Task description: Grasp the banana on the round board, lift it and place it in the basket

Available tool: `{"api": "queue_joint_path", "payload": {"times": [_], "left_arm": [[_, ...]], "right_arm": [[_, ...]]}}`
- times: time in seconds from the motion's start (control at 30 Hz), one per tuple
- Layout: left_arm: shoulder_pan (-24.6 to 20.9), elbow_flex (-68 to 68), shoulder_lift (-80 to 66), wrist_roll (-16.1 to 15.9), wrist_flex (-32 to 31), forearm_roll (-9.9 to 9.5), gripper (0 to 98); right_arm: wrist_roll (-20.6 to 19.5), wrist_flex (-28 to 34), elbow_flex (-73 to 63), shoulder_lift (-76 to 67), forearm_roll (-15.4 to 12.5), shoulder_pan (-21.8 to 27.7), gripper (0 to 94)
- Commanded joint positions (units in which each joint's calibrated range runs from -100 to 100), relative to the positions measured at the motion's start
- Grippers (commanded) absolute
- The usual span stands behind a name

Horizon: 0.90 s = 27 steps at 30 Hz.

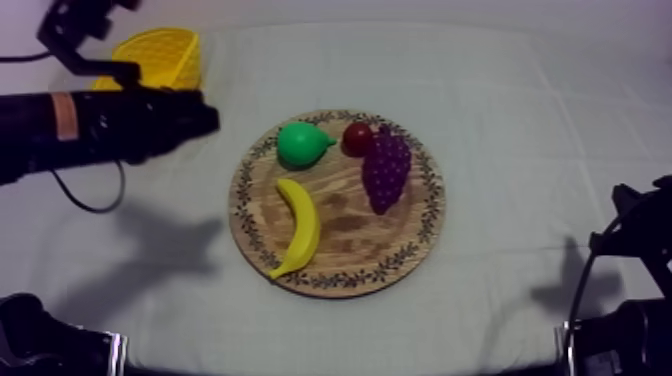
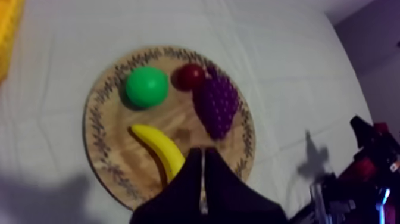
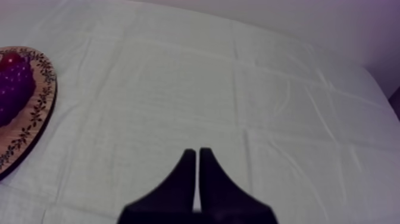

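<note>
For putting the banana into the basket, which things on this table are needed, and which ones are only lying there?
Needed: banana; wooden board under it; yellow basket; left gripper, shut, between basket and board.

Only lying there: pear, bunch of grapes, small red fruit, all on the board; right gripper, shut, over the cloth.

- Left arm (image 1: pixel 100 125): a thick black barrel with a pale orange band (image 1: pixel 65 117) round it.
- Left gripper (image 2: pixel 203 152): two matt black fingers (image 2: pixel 181 187), broad at the base, tapering together into a narrow wedge with a thin pale seam between them.
- Right gripper (image 3: pixel 197 151): the same black wedge and seam.
- Right arm (image 2: pixel 381 149): black, angular, with red parts.
</note>
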Motion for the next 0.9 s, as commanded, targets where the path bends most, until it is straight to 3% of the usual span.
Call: {"api": "queue_joint_path", "payload": {"times": [0.0, 0.13, 0.37, 0.5, 0.87], "left_arm": [[2.3, 0.8, 1.6, 1.7, 0.0, 0.14, 0.3], [4.6, 2.4, 3.1, 3.5, 0.7, 0.37, 0.5], [7.4, -1.3, 5.7, 5.1, 11.7, 1.72, 1.8], [7.1, -1.3, 6.9, 4.1, 12.0, 3.30, 2.7], [7.0, 0.9, 7.4, 7.7, 12.8, 2.41, 4.4]], "right_arm": [[0.0, 0.0, 0.0, 0.0, 0.0, 0.0, 0.3], [0.0, 0.0, 0.0, 0.0, 0.0, 0.0, 0.3], [0.0, 0.0, 0.0, 0.0, 0.0, 0.0, 0.3], [0.0, 0.0, 0.0, 0.0, 0.0, 0.0, 0.3], [0.0, 0.0, 0.0, 0.0, 0.0, 0.0, 0.3]]}}
